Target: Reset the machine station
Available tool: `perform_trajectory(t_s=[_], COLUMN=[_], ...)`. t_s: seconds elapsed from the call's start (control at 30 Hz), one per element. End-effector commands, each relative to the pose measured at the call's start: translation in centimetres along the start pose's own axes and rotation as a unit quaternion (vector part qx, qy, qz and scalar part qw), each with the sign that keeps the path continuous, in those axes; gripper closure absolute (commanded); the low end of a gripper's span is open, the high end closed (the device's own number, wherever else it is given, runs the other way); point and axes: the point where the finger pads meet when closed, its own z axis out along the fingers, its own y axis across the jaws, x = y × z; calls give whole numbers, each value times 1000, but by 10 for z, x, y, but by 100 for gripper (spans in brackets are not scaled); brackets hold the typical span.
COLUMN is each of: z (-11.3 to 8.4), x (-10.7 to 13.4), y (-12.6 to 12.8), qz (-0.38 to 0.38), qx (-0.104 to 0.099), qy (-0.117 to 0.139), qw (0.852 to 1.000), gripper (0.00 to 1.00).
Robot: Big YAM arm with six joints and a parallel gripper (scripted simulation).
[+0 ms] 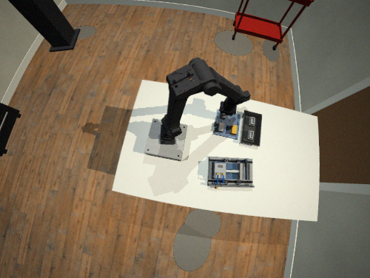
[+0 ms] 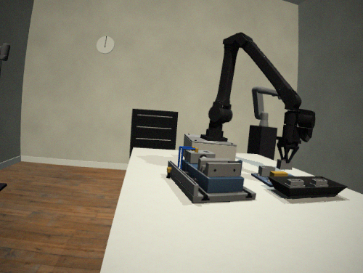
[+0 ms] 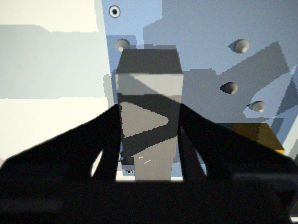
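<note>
A black robot arm's gripper (image 3: 150,131) is clamped on a plain gray aluminum block (image 3: 150,107), held just above the pale blue pinned infeed plate (image 3: 210,30) on the white bench (image 2: 218,236); the block sits squarely between the fingers; it could slip or twist if swung hastily toward the open gray-and-blue vise (image 2: 212,174), landing crooked on the bars.

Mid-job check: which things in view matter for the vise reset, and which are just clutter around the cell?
Job:
gripper, shut on a gray blank
infeed plate
brass blank
second gray blank
outfeed tray with two finished parts
vise

Clutter:
red cart
wall clock
black cabinet
</note>
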Motion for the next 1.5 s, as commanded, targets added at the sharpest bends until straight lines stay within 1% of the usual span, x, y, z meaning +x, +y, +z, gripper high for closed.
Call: perform_trajectory(t_s=[0.0, 0.37, 0.43, 0.9, 1.47], z=[-34, -63, -63, -95, -112], x=[-15, -16, -16, -17, -17], y=[-23, -21, -21, -20, -19], qz=[-2, -2, -2, -2, -2], qx=[27, 28, 28, 29, 30], qy=[-19, -20, -20, -21, -22], qw=[999, 999, 999, 999, 999], gripper=[100, 100, 100, 100, 100])
